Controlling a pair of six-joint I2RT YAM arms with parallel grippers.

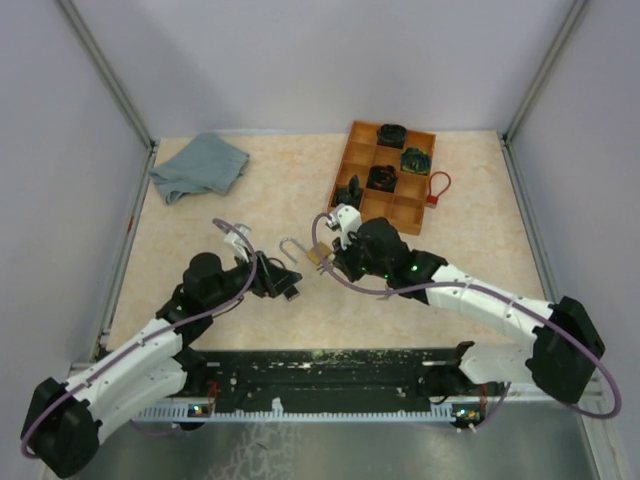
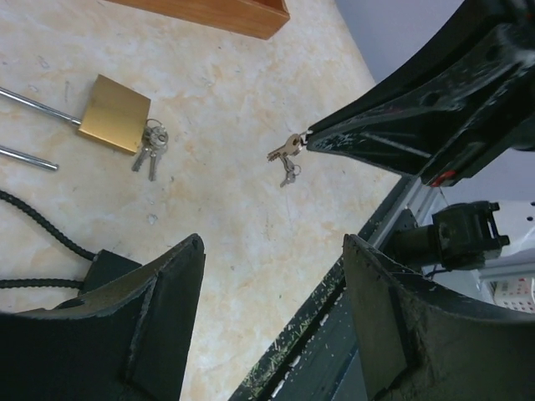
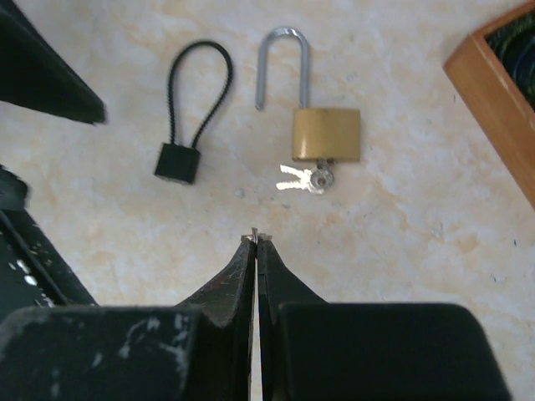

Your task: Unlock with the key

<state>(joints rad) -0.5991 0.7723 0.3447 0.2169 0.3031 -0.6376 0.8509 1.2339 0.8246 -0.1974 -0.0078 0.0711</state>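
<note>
The right pincer (image 3: 256, 242) is clenched on a small key bunch (image 2: 287, 154) above the worktop (image 3: 401, 225); the left pincer (image 2: 274, 251) is released. The brass padlock (image 3: 326, 134) lies nearby, other keys (image 3: 303, 178) at its base.

You had a crumpled grey cloth (image 1: 199, 166) lying at the far left corner of the pale marbled table (image 1: 270, 190). At the far right sat a wooden tray (image 1: 361, 155). Several of its compartments held dark coiled pieces (image 1: 391, 133), and a red cable lock (image 1: 437, 188) lay just beside its right wall. A black cable lock (image 3: 177, 162) lay flat on the table, its cable looped into its body.
</note>
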